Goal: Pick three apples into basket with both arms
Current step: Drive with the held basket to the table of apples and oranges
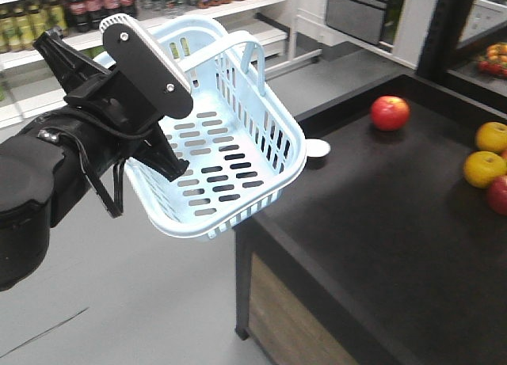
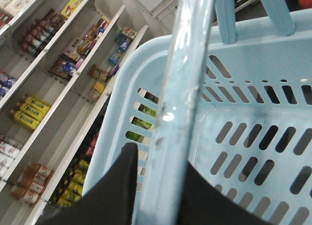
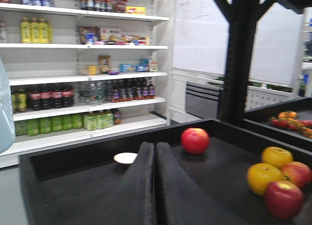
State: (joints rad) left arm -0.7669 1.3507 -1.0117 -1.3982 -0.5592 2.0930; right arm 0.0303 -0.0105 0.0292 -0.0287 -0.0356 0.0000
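My left gripper (image 1: 149,55) holds the pale blue basket (image 1: 238,155) tilted in the air, off the left of the black table (image 1: 380,246). In the left wrist view, the left gripper (image 2: 161,159) is shut on the basket's thin handle (image 2: 183,78), and the basket (image 2: 253,117) has nothing in it. One red apple (image 1: 390,112) sits alone at the table's back. The right gripper (image 3: 155,146) is shut with nothing between its fingers, low over the table and short of that apple (image 3: 195,140). Two more red apples (image 3: 283,199) (image 3: 298,172) lie at the right.
Two yellow fruits (image 3: 276,156) (image 3: 264,177) lie against the red apples at the right. A small white dish (image 1: 317,149) sits at the table's back left corner. Store shelves (image 3: 87,78) with bottles stand behind, and grey floor lies to the table's left.
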